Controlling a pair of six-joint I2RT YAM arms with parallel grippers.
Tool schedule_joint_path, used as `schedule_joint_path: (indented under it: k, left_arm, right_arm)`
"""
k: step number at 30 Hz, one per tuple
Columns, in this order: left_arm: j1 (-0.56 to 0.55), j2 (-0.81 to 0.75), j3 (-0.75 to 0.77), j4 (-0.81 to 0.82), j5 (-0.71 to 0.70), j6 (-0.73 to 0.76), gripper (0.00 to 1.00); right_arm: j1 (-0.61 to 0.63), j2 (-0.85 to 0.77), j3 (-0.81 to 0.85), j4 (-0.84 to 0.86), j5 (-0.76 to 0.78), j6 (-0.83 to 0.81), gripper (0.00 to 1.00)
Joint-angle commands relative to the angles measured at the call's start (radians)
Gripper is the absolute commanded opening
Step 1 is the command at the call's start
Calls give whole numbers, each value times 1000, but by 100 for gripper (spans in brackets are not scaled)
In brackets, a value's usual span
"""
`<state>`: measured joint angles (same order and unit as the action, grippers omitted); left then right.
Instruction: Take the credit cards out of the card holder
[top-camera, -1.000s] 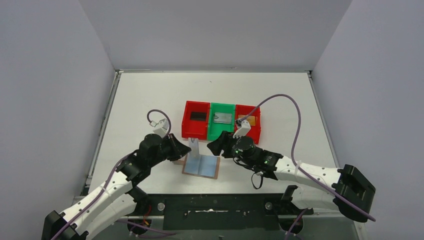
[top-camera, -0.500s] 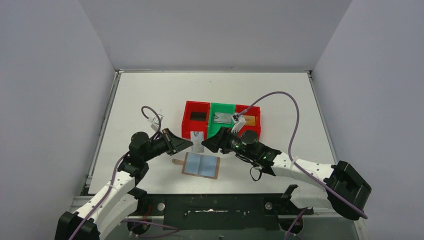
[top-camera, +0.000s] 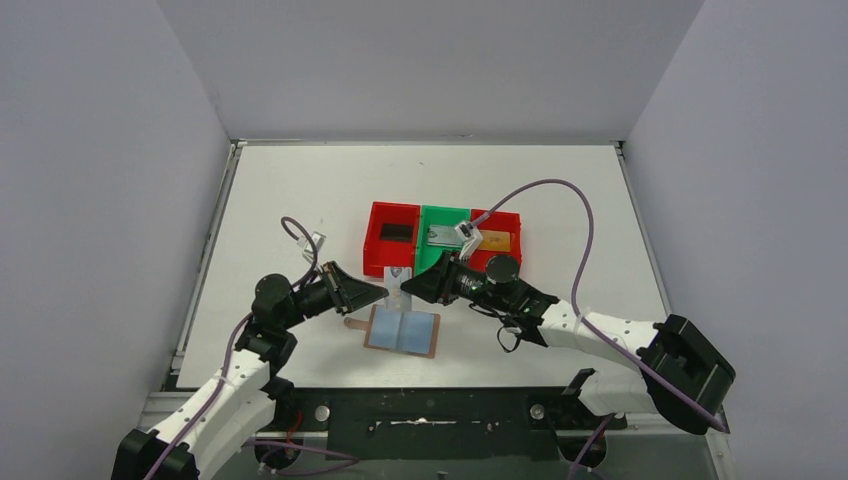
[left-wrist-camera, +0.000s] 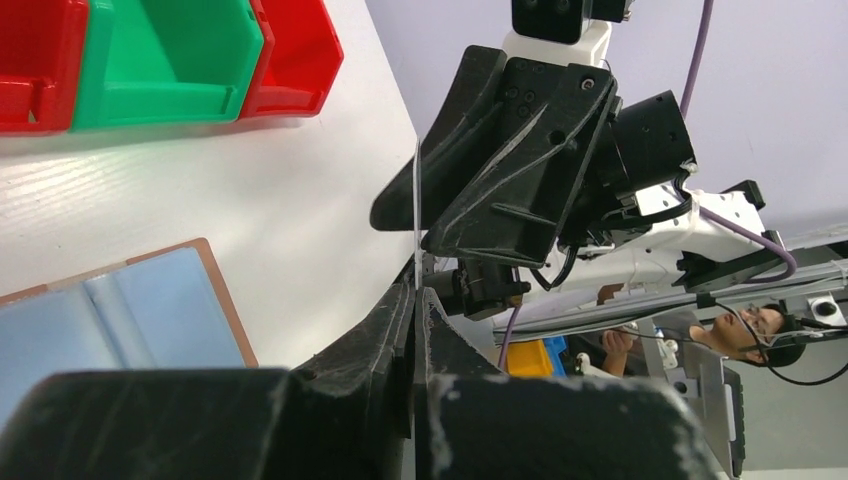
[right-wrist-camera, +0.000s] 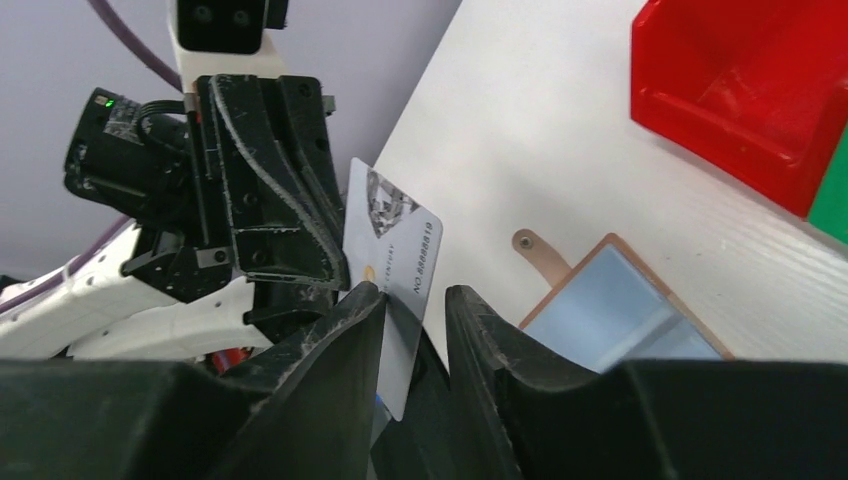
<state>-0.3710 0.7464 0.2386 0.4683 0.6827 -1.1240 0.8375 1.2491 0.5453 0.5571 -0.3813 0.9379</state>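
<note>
Between right end effector fingers, upright credit card

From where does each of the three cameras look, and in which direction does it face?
Top external: high behind the bases, looking down at the table; both arms show.
Left wrist: looks past the left gripper at the right gripper.
Right wrist: looks past its own fingers at the left gripper.
Both wrist views share the card and the card holder.
</note>
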Motion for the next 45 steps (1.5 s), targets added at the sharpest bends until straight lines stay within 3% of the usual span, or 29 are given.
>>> schedule_joint_path:
  k: [1,7,13,15,19,24,29,35,39,45]
  left_arm:
    - [4,-16,-12,106,17,-25,0]
    - [4,-18,-16,93,-5,-16,0]
    - [4,11,12,71,-2,13,2]
    - [4,14,24,42,-5,34,15]
    - [7,4,70,-92,-41,112,53]
    - [12,-36,238,-496,-220,331,75]
    - [12,-71,409,-801,-506,492,78]
    - [12,-147,486,-929,-749,603,83]
    - [12,-207,433,-927,-833,663,86]
    - [13,-226,405,-898,-815,665,87]
  right_arm:
    - [2,-4,29,137,-70,24,28]
    - [0,-36,12,127,-72,30,11]
    - [0,-65,-1,99,-59,24,0]
    - [0,-73,0,82,-54,16,0]
    - [-2,-92,16,2,-16,-20,0]
    - [-6,-141,69,-195,112,-112,0]
    - [-9,-168,166,-421,332,-257,0]
    - [-13,-144,271,-585,600,-487,0]
    - [-12,-93,315,-582,632,-706,0]
    - [1,25,421,-626,595,-1010,0]
